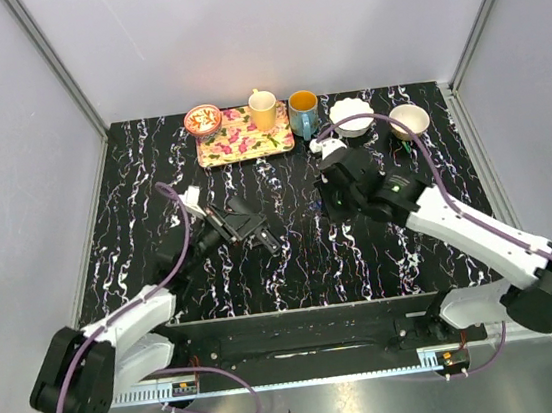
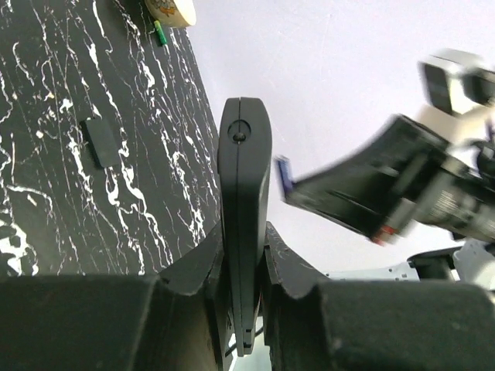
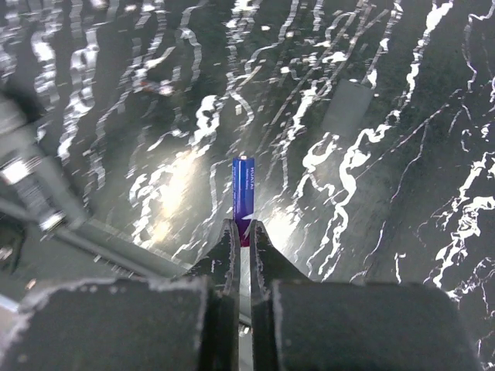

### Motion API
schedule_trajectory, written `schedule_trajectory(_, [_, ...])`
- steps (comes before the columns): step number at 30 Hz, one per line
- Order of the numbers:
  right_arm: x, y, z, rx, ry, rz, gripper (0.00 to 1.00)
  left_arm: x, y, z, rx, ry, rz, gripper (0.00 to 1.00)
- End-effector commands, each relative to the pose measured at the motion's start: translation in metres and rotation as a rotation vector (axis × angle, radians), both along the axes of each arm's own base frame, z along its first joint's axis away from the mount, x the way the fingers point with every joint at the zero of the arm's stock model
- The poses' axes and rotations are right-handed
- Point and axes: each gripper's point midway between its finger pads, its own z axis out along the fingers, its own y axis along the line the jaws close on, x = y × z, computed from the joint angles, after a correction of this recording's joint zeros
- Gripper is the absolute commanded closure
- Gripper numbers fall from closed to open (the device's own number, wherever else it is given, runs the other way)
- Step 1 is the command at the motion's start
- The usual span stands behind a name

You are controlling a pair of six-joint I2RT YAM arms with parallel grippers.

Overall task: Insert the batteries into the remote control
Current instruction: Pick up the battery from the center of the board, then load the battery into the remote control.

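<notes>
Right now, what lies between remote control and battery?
Nothing: the left wrist view shows a bare gap between the remote control and the battery in the right gripper.

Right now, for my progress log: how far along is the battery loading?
Done: a flat black piece, perhaps the cover, lies on the table. In hand: left fingers clamp the remote control, right fingers grip one battery, apart from the remote. Left: seating that battery; the compartment isn't visible.
</notes>
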Motion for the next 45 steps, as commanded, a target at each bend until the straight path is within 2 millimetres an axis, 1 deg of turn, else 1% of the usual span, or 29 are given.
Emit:
schedule_trajectory(1, [-0.045, -0.001, 0.030, 0.002, 0.090, 0.117, 1.00, 0.011, -0.016, 0.066, -0.104, -0.203, -0.045, 1.00])
schedule_trajectory(2, [-0.050, 0.002, 0.033, 0.019, 0.113, 0.136, 1.00, 0.014, -0.021, 0.061, -0.105, -0.189, -0.054, 1.00])
schedule_trajectory(4, [-0.064, 0.010, 0.043, 0.072, 0.164, 0.189, 1.00, 0.014, -0.028, 0.071, -0.132, -0.228, -0.078, 1.00])
schedule_trajectory(5, [-0.069, 0.014, 0.044, 0.090, 0.184, 0.209, 1.00, 0.017, -0.032, 0.064, -0.130, -0.203, -0.089, 1.00])
schedule_trajectory(6, [-0.076, 0.019, 0.050, 0.114, 0.213, 0.240, 1.00, 0.014, -0.036, 0.069, -0.153, -0.226, -0.102, 1.00])
schedule_trajectory(7, [-0.078, 0.021, 0.051, 0.121, 0.227, 0.249, 1.00, 0.015, -0.037, 0.070, -0.173, -0.214, -0.108, 1.00])
schedule_trajectory(8, [-0.080, 0.023, 0.051, 0.127, 0.241, 0.258, 1.00, 0.018, -0.041, 0.061, -0.176, -0.188, -0.113, 1.00])
schedule_trajectory(9, [-0.083, 0.026, 0.055, 0.137, 0.257, 0.272, 1.00, 0.014, -0.044, 0.068, -0.210, -0.215, -0.129, 1.00])
schedule_trajectory(10, [-0.083, 0.028, 0.056, 0.140, 0.259, 0.276, 1.00, 0.013, -0.046, 0.068, -0.238, -0.192, -0.141, 1.00])
schedule_trajectory(11, [-0.082, 0.029, 0.056, 0.135, 0.270, 0.272, 1.00, 0.016, -0.050, 0.059, -0.245, -0.163, -0.147, 1.00])
schedule_trajectory(12, [-0.081, 0.030, 0.061, 0.140, 0.262, 0.274, 1.00, 0.013, -0.052, 0.065, -0.276, -0.186, -0.162, 1.00])
schedule_trajectory(13, [-0.080, 0.030, 0.064, 0.141, 0.259, 0.274, 1.00, 0.012, -0.054, 0.065, -0.297, -0.166, -0.172, 1.00])
schedule_trajectory(14, [-0.080, 0.032, 0.065, 0.145, 0.263, 0.277, 1.00, 0.014, -0.056, 0.058, -0.298, -0.147, -0.176, 1.00])
schedule_trajectory(15, [-0.080, 0.033, 0.069, 0.150, 0.262, 0.279, 1.00, 0.013, -0.057, 0.060, -0.313, -0.154, -0.183, 1.00])
schedule_trajectory(16, [-0.080, 0.033, 0.068, 0.146, 0.266, 0.278, 1.00, 0.013, -0.058, 0.060, -0.317, -0.150, -0.185, 1.00])
schedule_trajectory(20, [-0.079, 0.036, 0.053, 0.095, 0.326, 0.286, 1.00, 0.013, -0.062, 0.057, -0.315, -0.142, -0.192, 1.00])
schedule_trajectory(27, [-0.071, 0.034, 0.039, 0.031, 0.332, 0.273, 1.00, 0.012, -0.064, 0.054, -0.333, -0.136, -0.197, 1.00])
schedule_trajectory(34, [-0.067, 0.041, 0.033, 0.010, 0.356, 0.292, 1.00, 0.007, -0.066, 0.046, -0.339, -0.121, -0.215, 1.00])
schedule_trajectory(36, [-0.067, 0.041, 0.027, -0.009, 0.376, 0.294, 1.00, 0.006, -0.065, 0.045, -0.337, -0.122, -0.213, 1.00])
schedule_trajectory(38, [-0.066, 0.041, 0.020, -0.032, 0.394, 0.294, 1.00, 0.006, -0.064, 0.046, -0.338, -0.127, -0.213, 1.00])
schedule_trajectory(45, [-0.062, 0.040, 0.008, -0.076, 0.406, 0.289, 1.00, 0.001, -0.064, 0.047, -0.345, -0.131, -0.221, 1.00])
